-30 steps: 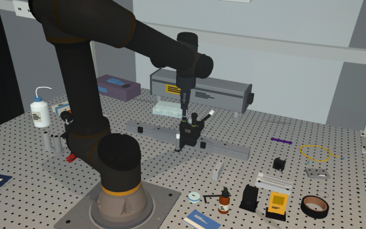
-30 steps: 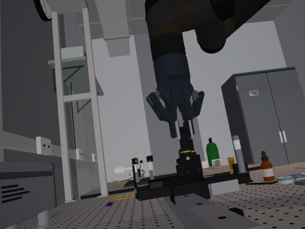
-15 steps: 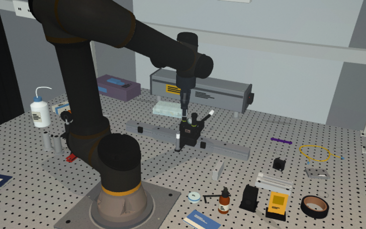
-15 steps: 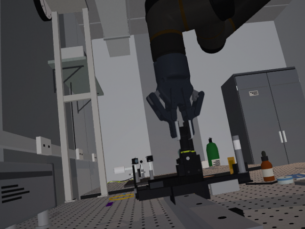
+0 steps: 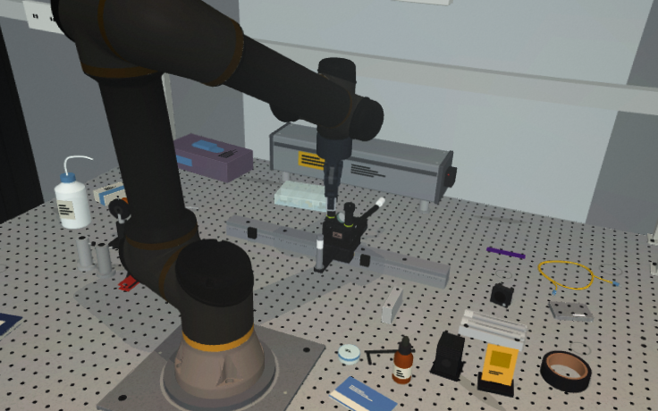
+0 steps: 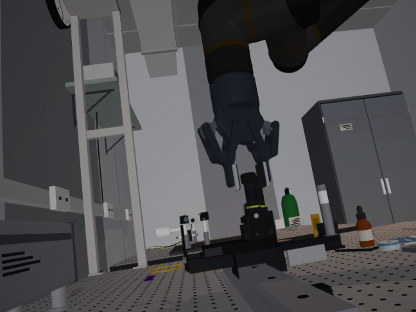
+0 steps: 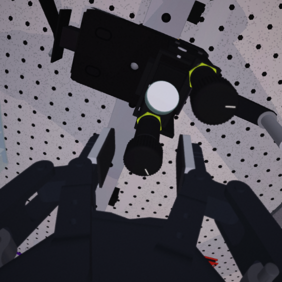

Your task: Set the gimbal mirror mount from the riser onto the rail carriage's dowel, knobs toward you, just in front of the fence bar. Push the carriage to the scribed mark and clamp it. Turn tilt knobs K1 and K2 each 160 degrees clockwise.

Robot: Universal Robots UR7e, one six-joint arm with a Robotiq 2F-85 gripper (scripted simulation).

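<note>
At the middle of the perforated table, the grey rail [image 5: 339, 252] carries a black carriage [image 5: 339, 249] with the gimbal mirror mount [image 5: 344, 228] standing on it. The mount's round mirror face [image 7: 162, 97] shows pale in the wrist camera, with two black knurled knobs rising from yellow-green collars: one [image 7: 143, 157] between my fingers, the other [image 7: 213, 101] to its right. A clamp lever with a pale tip [image 5: 376, 206] sticks out from the carriage. My gripper [image 7: 143, 155] hangs straight over the nearer knob, open, holding nothing.
A grey instrument box [image 5: 361, 162] stands behind the rail, with a clear tray [image 5: 301, 196] in front of it. A white-banded post [image 5: 319, 252] stands at the carriage's near side. Small parts, a brown bottle [image 5: 403, 361] and a tape roll [image 5: 565, 371] lie on the right.
</note>
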